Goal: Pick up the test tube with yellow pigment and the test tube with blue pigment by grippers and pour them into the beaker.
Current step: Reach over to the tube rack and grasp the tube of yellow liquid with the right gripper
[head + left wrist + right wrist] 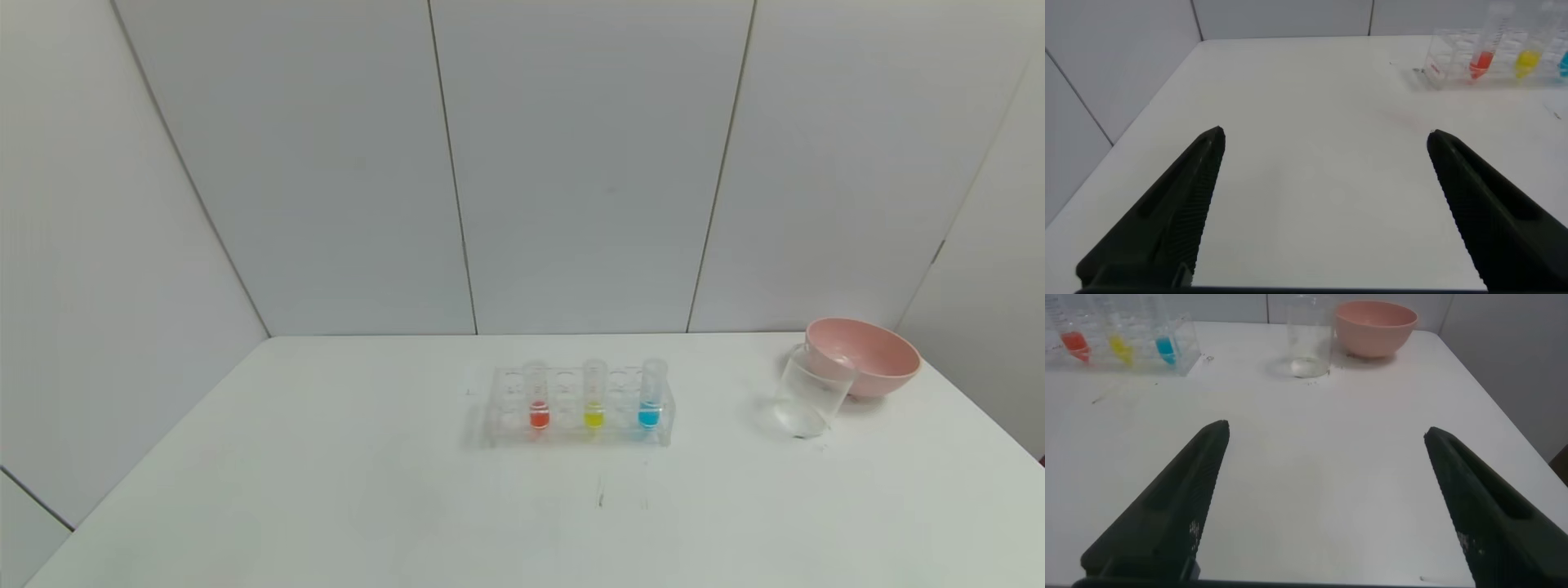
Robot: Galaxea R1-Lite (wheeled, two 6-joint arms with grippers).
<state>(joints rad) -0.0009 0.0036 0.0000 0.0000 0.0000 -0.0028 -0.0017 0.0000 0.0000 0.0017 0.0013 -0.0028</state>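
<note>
No readable text, labels or numbers anywhere; the beaker [810,398] possibly has markings, too faint to read.

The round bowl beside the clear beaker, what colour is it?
Pink round bowl; clearest in the head view.

Yellow tube [593,398] and blue tube [651,396] upright, beaker [810,394] well apart.

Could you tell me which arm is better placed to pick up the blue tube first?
The right claw: the blue tube stands at the rack's right end, nearest the beaker.
</note>
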